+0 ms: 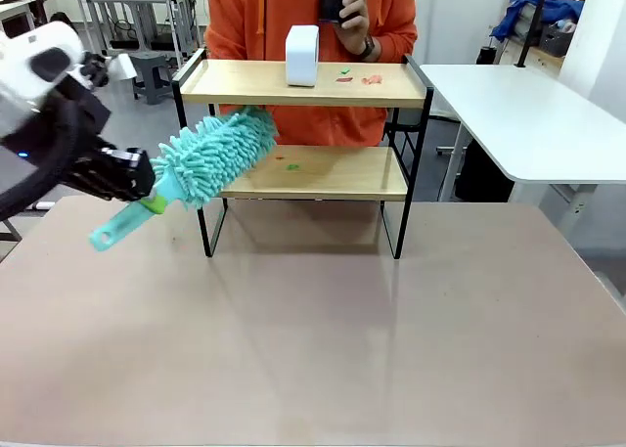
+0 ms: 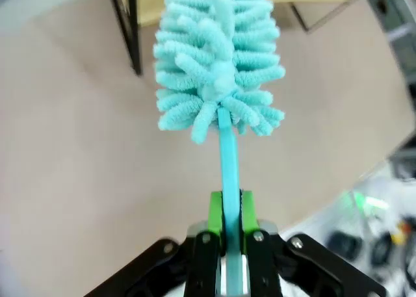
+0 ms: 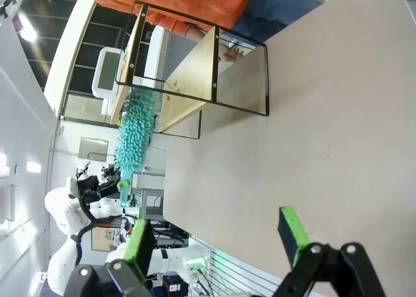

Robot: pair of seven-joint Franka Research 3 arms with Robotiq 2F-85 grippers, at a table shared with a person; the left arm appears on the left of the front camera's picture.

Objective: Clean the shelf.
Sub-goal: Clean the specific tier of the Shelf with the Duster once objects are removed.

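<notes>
At centre left, the left gripper (image 1: 152, 198) clenches the stiff handle of the soft duster (image 1: 215, 152); the right gripper (image 3: 216, 232) gapes; the shelf (image 1: 245, 80) looks light.

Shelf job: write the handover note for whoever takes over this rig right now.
The left gripper is shut on the handle of the teal duster, whose fluffy head is at the left end of the shelf, between its two boards.
The right gripper is open and holds nothing, above the table.
The shelf stands at the table's far side, a person behind it.
A white box and red and green scraps lie on the top board, smaller scraps on the lower one.
Done: duster in hand. Left: sweep both boards.
</notes>
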